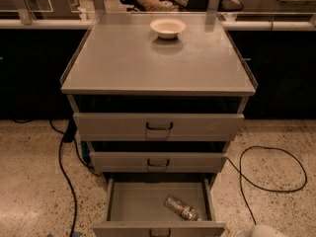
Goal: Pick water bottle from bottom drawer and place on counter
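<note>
The water bottle lies on its side in the open bottom drawer, toward the front right corner. The counter is the flat grey top of the cabinet, with a white bowl near its back edge. Only a white rounded part of my arm shows at the bottom right edge, to the right of the drawer's front. My gripper itself is out of view.
Two wider grey drawers sit above the open one. A black cable runs down the floor on the left and another loops on the right. Dark cabinets and a glass rail stand behind.
</note>
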Motion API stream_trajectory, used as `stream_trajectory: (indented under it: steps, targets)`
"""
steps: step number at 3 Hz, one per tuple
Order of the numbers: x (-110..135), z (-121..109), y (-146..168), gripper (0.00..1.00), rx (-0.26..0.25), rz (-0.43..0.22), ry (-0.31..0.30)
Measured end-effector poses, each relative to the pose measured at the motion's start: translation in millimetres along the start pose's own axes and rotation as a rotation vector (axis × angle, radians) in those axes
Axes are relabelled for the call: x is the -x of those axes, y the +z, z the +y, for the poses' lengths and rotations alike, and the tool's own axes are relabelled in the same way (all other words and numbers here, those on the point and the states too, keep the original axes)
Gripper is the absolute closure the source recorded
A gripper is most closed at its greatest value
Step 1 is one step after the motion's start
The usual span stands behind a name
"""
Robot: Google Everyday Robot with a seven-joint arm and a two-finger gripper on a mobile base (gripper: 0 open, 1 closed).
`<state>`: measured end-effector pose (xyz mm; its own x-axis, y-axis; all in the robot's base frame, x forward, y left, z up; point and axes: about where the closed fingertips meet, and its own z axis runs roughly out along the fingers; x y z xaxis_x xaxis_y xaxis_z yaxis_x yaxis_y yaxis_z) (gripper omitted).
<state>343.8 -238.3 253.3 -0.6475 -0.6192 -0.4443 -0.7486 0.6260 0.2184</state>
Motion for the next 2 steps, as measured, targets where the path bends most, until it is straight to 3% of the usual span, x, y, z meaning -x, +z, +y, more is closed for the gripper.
stream_trajectory:
  steps: [1,2]
  targets:
    - [10,7,17,0.0,-0.07,-0.061,0.014]
    - [22,-10,16,0.0,-0.14,-0.108,0.016]
